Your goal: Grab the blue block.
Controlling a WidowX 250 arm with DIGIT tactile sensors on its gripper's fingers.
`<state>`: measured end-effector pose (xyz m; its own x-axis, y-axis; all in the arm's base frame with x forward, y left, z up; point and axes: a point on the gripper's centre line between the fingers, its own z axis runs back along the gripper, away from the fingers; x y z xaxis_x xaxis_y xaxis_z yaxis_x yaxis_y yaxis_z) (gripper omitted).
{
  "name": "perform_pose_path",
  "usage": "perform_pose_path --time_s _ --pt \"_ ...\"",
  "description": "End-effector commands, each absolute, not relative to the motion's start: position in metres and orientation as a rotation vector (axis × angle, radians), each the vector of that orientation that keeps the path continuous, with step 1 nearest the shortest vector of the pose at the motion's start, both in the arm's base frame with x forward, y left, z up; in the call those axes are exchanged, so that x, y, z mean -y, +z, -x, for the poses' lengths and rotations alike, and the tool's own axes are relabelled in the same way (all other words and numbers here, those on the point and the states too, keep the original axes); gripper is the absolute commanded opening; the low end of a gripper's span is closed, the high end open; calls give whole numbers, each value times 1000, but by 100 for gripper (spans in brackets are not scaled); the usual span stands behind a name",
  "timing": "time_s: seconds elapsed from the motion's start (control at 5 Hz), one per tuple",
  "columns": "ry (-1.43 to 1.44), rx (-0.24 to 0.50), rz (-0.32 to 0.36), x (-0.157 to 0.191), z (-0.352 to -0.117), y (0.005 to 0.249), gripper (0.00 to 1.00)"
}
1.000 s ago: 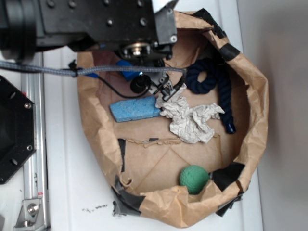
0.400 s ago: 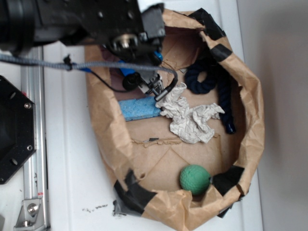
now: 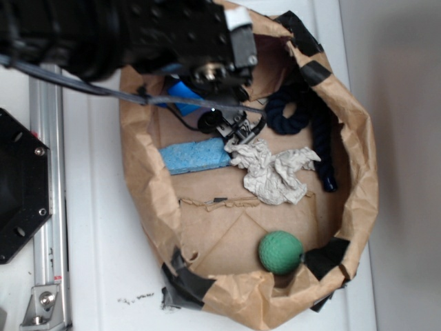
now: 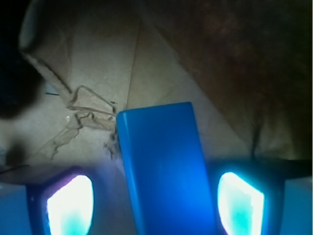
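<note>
Gripper: the gripper (image 4: 155,196) hangs spread wide, one glowing finger (image 4: 70,205) on each side of the blue block (image 4: 164,166), neither pad touching it
Blue block: lies flat on the brown paper floor of the paper bag (image 3: 362,172), up in the far left corner, mostly hidden under the arm in the exterior view (image 3: 182,93)
Neighbours: pale blue sponge (image 3: 196,156) just below it, crumpled paper (image 3: 272,172) beside that, dark rope (image 3: 303,117) right, green ball (image 3: 280,252) low down
</note>
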<state>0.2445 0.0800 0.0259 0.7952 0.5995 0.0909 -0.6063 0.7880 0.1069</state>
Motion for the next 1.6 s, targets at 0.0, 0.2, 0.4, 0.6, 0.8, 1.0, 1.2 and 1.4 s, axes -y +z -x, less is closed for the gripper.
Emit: perform_pose_path --time_s 0.0,0.2,0.4,0.6,0.8,1.0,1.2,1.4 --pt "609 82 -125 -67 -258 25 100" --pt "541 84 -91 -61 -263 17 100" --pt "553 98 -65 -60 -262 18 0" --pt "539 123 -44 -56 -262 31 0" --pt "464 156 -35 -51 -266 59 0" --pt "357 255 -13 -30 -275 109 0" --pt "236 353 88 8 -284 161 0" --pt "90 277 161 26 -289 205 0"
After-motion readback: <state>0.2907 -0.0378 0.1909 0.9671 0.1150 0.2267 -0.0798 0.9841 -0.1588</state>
